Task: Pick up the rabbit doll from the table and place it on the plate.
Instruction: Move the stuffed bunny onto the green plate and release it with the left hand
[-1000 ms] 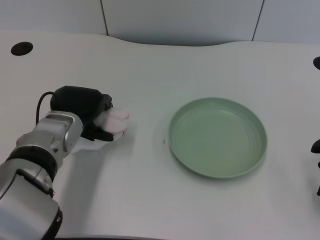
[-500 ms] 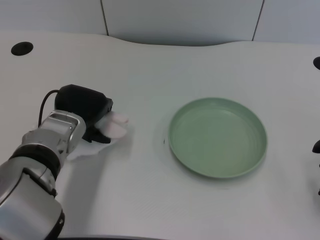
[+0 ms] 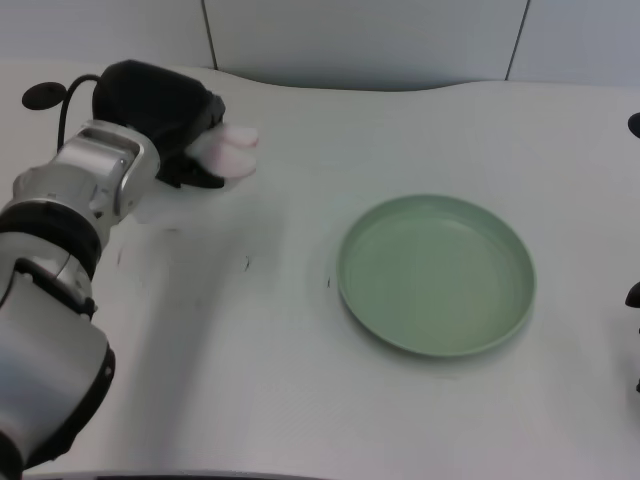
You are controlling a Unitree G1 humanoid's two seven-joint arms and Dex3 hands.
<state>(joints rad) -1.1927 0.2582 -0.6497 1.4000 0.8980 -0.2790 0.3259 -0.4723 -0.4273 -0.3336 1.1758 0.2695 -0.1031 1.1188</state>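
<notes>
No text, label, brand, number or sign can be read anywhere in the view

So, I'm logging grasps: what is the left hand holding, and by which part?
The left hand grips the rabbit doll around its body; the pink-white ear end pokes out past the fingers toward the plate.

rabbit doll (image 3: 228,152) — soft plush | plate (image 3: 436,275) — smooth matt plastic

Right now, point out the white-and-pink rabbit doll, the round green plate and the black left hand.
white-and-pink rabbit doll (image 3: 230,148), head view, on its pink ears.
round green plate (image 3: 352,293), head view, on its left rim.
black left hand (image 3: 160,105), head view, on the back of the hand.
</notes>
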